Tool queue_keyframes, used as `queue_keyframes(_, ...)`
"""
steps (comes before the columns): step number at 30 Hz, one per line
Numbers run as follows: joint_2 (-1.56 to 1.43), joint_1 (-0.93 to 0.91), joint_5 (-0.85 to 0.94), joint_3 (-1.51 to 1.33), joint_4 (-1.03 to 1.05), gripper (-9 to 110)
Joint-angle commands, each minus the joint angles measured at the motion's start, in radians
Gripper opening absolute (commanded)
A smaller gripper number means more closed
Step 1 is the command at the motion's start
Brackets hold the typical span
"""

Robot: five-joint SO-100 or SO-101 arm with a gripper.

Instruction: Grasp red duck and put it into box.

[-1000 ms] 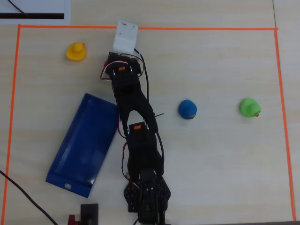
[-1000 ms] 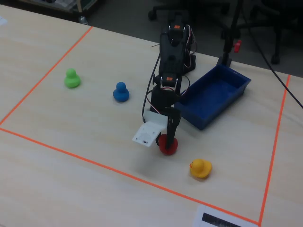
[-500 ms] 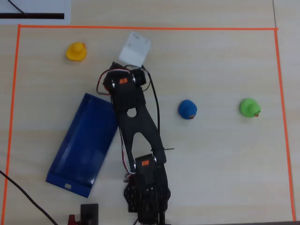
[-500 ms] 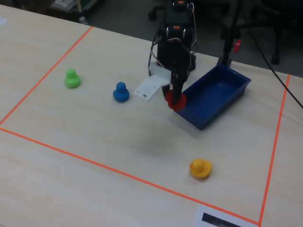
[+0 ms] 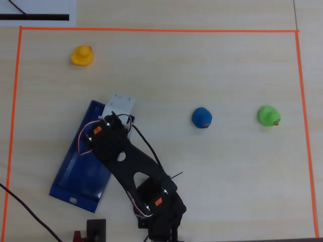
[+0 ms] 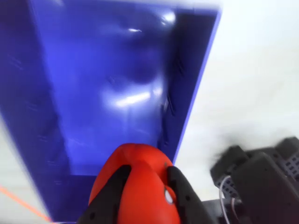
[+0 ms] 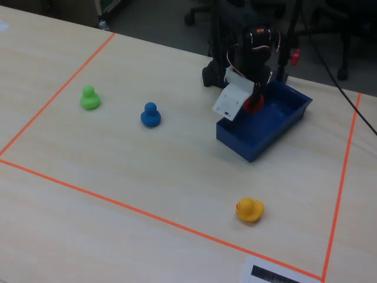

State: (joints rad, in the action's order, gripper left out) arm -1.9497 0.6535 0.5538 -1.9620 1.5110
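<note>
The red duck (image 6: 140, 196) is glossy and rounded, and my gripper (image 6: 147, 171) is shut on it, with a black finger (image 6: 111, 192) on each side. The wrist view shows it above the near end of the dark blue box (image 6: 117, 70), whose floor fills part of that picture. In the fixed view the duck (image 7: 254, 107) hangs in the gripper (image 7: 254, 101) over the box (image 7: 250, 147), near its left end. The overhead view shows the box (image 5: 75, 171) at the lower left; the arm and its white camera mount (image 5: 119, 105) hide the duck there.
A yellow duck (image 5: 82, 55) sits at the top left of the overhead view, a blue duck (image 5: 202, 117) in the middle and a green duck (image 5: 268, 115) to the right. Orange tape (image 5: 151, 31) frames the table. The arm's base (image 5: 159, 222) stands at the bottom edge.
The gripper lifted the red duck off the table near the yellow duck and carried it over the blue box. The arm folded back toward its base.
</note>
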Motion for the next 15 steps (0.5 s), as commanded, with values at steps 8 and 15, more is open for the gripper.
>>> queue_keyframes(8,-0.132,0.11,-0.058,-0.074,-0.014,2)
queue_keyframes(15,-0.109,0.121,-0.103,-0.02,-0.011,4)
